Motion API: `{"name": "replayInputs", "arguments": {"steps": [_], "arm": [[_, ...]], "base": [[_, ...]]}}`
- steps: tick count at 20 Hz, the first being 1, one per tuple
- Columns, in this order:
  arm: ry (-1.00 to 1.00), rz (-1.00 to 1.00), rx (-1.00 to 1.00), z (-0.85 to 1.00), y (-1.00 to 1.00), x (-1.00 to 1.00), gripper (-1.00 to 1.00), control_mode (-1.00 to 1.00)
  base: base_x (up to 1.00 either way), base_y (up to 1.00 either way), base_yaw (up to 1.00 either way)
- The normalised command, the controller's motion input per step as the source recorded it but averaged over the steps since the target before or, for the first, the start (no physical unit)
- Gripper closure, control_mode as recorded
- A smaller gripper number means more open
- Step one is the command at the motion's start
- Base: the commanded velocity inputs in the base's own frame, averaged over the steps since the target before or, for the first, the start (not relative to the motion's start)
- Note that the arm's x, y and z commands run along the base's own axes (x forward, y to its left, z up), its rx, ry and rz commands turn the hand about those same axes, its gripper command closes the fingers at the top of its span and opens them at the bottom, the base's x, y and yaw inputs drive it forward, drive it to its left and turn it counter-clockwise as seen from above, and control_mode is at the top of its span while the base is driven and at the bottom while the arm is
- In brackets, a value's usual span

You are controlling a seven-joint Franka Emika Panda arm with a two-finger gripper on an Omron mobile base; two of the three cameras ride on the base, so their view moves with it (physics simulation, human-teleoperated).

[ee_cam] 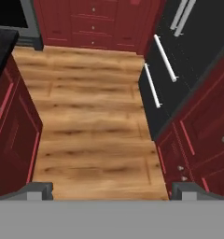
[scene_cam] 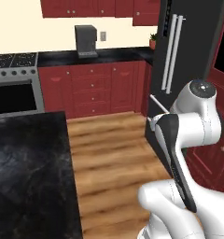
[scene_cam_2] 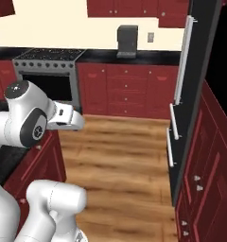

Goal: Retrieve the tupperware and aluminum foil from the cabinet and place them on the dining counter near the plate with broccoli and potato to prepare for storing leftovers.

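Two dark fingertips of the claw [ee_cam: 112, 190] stand spread fully apart with nothing between them, poised above the wooden floor [ee_cam: 95, 121]. Left of the claw rises the dining counter [scene_cam: 25, 163], its black marbled top on a dark red base. To the right stands the black refrigerator [scene_cam_2: 196, 90]. Far off, red drawer units [scene_cam: 93, 88] sit beside the stove [scene_cam_2: 47, 71].

No readable text, no labels or brand marks except a round emblem on the robot's arm, no numbers (cabinet fronts plain)
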Motion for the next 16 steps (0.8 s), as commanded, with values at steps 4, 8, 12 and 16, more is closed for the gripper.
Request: {"name": "replayInputs", "arguments": {"steps": [4,8,12,16], "arm": [[0.00,0.00,0.00,0.00,0.00,0.00,-1.00,1.00],[0.00,0.00,0.00,0.00,0.00,0.00,-1.00,1.00],[0.00,0.00,0.00,0.00,0.00,0.00,-1.00,1.00],[0.00,0.00,0.00,0.00,0.00,0.00,-1.00,1.00]], "base": [[1.00,-0.04,-0.02],[1.00,0.00,-0.09],[1.00,0.00,-0.17],[1.00,0.00,-0.18]]}}
